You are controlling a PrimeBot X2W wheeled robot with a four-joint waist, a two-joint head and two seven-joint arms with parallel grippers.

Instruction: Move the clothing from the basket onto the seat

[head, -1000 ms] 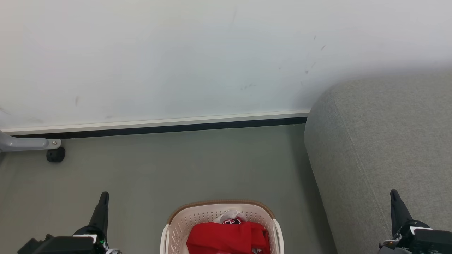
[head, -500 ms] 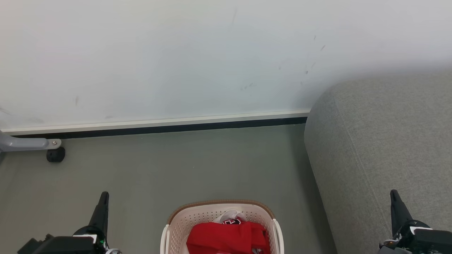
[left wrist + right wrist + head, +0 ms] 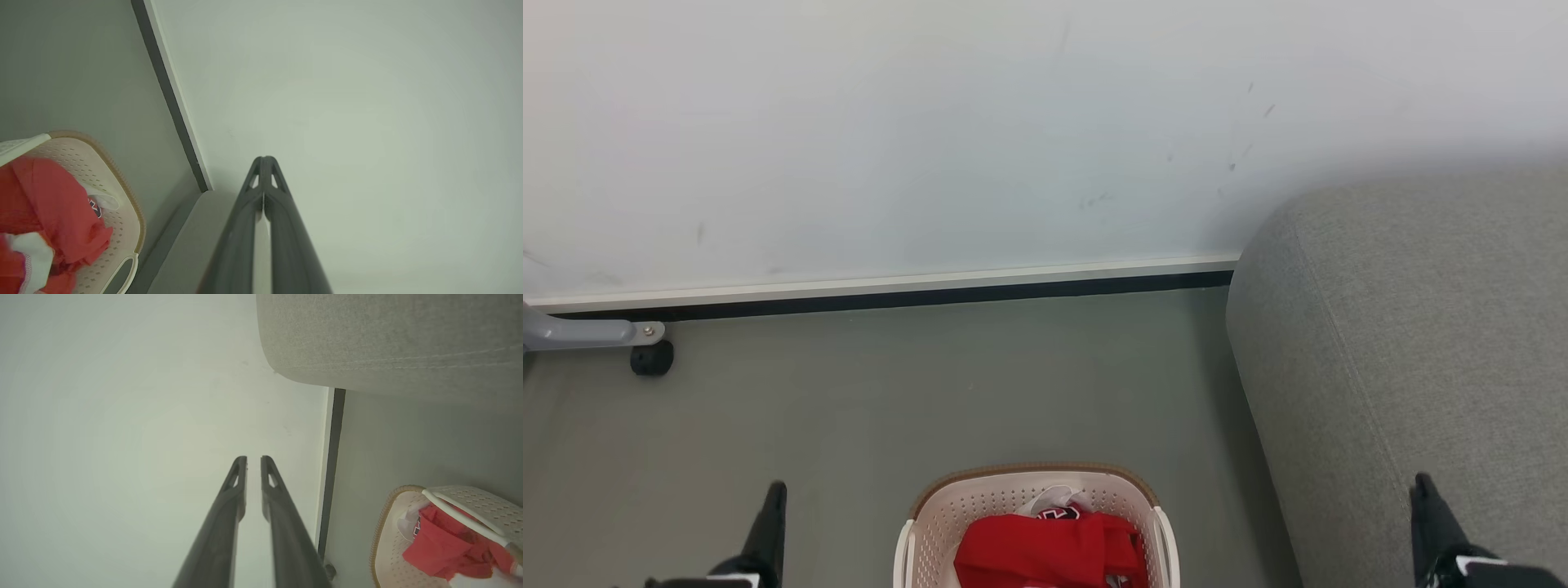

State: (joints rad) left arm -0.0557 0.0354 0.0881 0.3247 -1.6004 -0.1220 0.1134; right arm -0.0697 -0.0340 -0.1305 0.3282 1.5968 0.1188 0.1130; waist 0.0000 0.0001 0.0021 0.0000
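- The clothing lies piled in the basket. The basket stands on the floor, well away from the floor's wall edge and near the side of the seat.
- Nothing red is on the seat yet, so the first reach into the basket looks like the next step.
- To do it well, one gripper should open wide, come down on top of the pile and stay off the rim.
- The left gripper is squeezed tight, holds nothing and points at the wall.
- The right gripper has a thin gap between its fingers, holds nothing and points the same way.
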